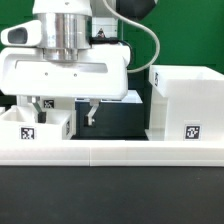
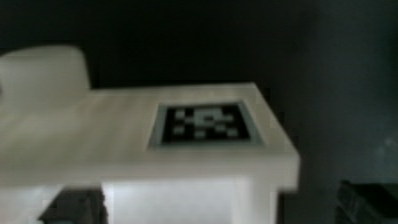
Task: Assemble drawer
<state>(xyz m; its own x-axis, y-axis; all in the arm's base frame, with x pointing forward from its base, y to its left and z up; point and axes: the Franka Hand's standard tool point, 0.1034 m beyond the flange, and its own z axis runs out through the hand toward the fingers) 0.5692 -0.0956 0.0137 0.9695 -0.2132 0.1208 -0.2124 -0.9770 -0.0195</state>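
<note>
My gripper (image 1: 66, 108) hangs low over the left half of the table, jaws open. Its dark fingertips (image 1: 90, 113) stand on either side of one side wall of a small white drawer tray (image 1: 38, 126), which bears black-and-white tags. In the wrist view this tray (image 2: 178, 160) fills the middle, with a tag (image 2: 210, 123) on its face. The gripper (image 2: 217, 205) straddles the tray's side wall, and a dark gap shows between the tray and one finger (image 2: 368, 200). The large box shell (image 1: 185, 100) stands at the exterior view's right. Another white tray (image 1: 108, 97) lies partly hidden behind the hand.
A long low white border wall (image 1: 110, 152) runs across the front of the table. The table surface is black. The arm's cable loops above the box shell.
</note>
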